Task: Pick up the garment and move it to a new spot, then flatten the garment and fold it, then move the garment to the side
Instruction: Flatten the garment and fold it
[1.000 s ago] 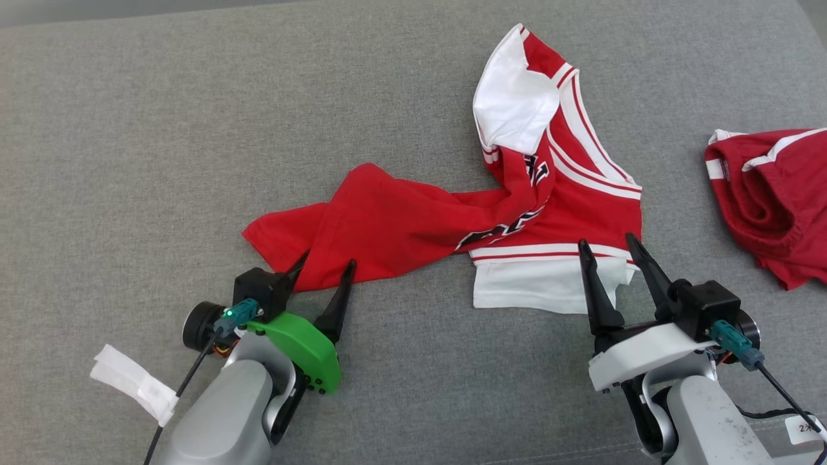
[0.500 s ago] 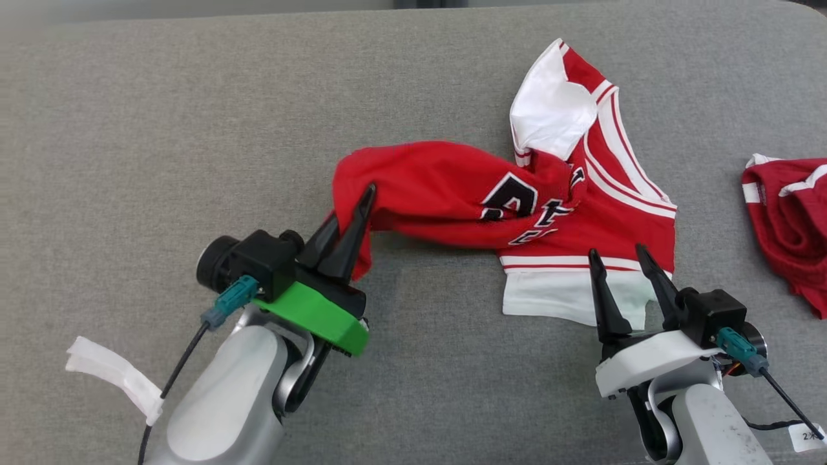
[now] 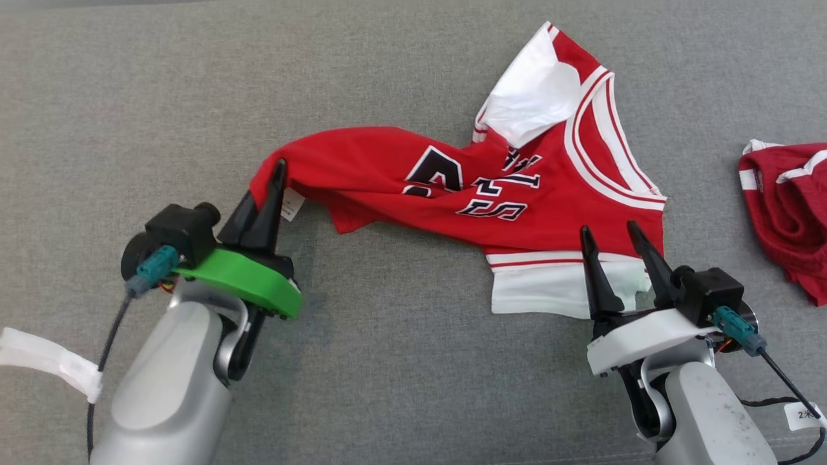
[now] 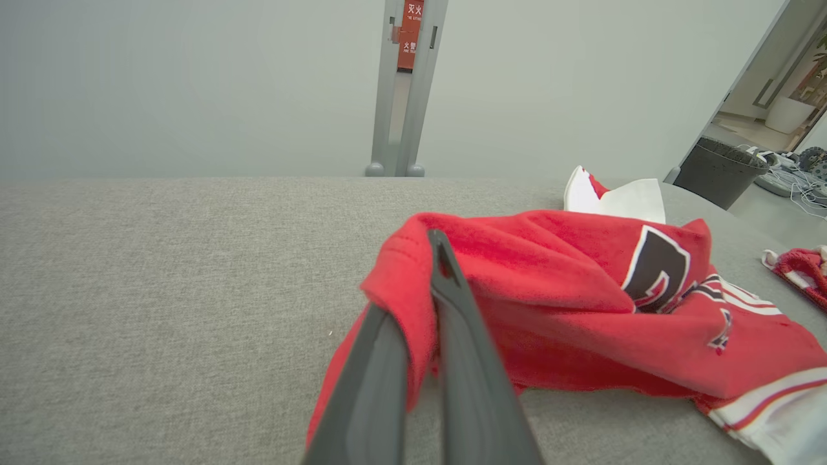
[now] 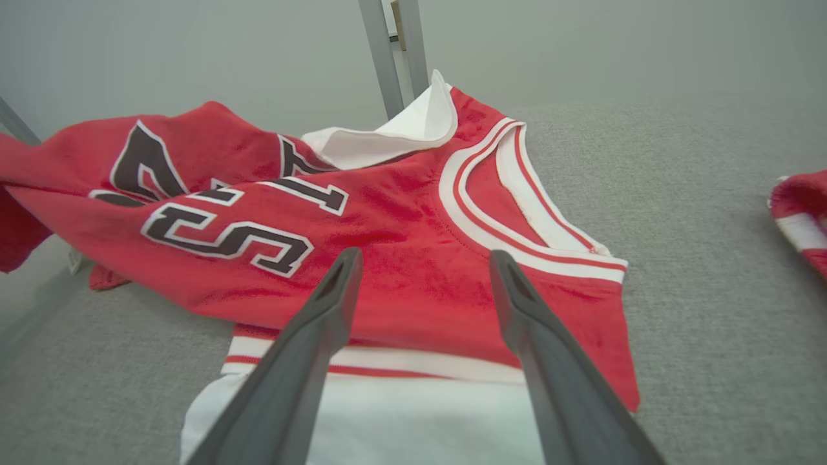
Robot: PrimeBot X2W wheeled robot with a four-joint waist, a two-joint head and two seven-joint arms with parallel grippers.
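Observation:
The garment (image 3: 452, 187) is a red jersey with white trim and black lettering, stretched across the grey surface. My left gripper (image 3: 276, 169) is shut on its red left corner, holding that end lifted; in the left wrist view the red cloth (image 4: 413, 290) is pinched between my two fingers. My right gripper (image 3: 608, 232) stands open over the white sleeve and red-striped hem at the jersey's near right, fingers on either side of nothing. In the right wrist view the jersey (image 5: 387, 232) lies just beyond my spread fingers.
A second crumpled red garment (image 3: 785, 206) lies at the right edge of the grey cushion (image 3: 129, 97). White tape (image 3: 45, 361) hangs off my left arm's cable. A grey post (image 4: 400, 90) and a dark bin (image 4: 717, 171) stand beyond the far edge.
My left gripper shut on the jersey's left corner, lifted it and pulled it left, so the lettering now shows unrolled. The right gripper stayed open. The head camera shifted.

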